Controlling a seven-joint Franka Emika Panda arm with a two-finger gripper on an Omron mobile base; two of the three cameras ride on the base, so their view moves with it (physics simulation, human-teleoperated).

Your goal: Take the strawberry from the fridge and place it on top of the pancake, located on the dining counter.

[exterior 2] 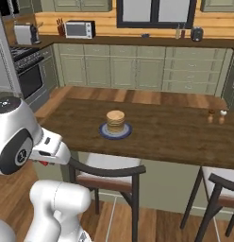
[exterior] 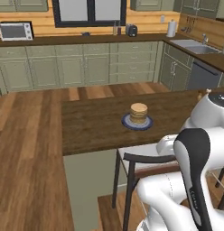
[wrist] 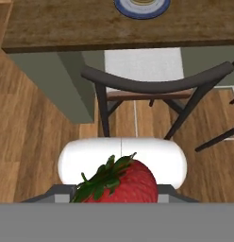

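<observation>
At lower left of the right base view, the claw (exterior 2: pixel 43 162) sits low beside a chair (exterior 2: pixel 109 171), a bit of red at its tip. Hand cam: claw closed on the strawberry (wrist: pixel 120 185), green leaves up, above the wood floor (wrist: pixel 34 137). Ahead on the dining counter (exterior 2: pixel 175 132) w/ dark wood top, the pancake (exterior 2: pixel 115 121) stack sits on its blue-grey plate (exterior 2: pixel 104 133), well apart from the claw.

A: In your hand view the strawberry (wrist: pixel 120 183) was cut off below by the grey band, and bits of the grey fingers showed on either side of it.

B: And the plate (wrist: pixel 142 8)?

A: You lost its far half past the top edge, along with most of the pancake (wrist: pixel 141 2).
</observation>
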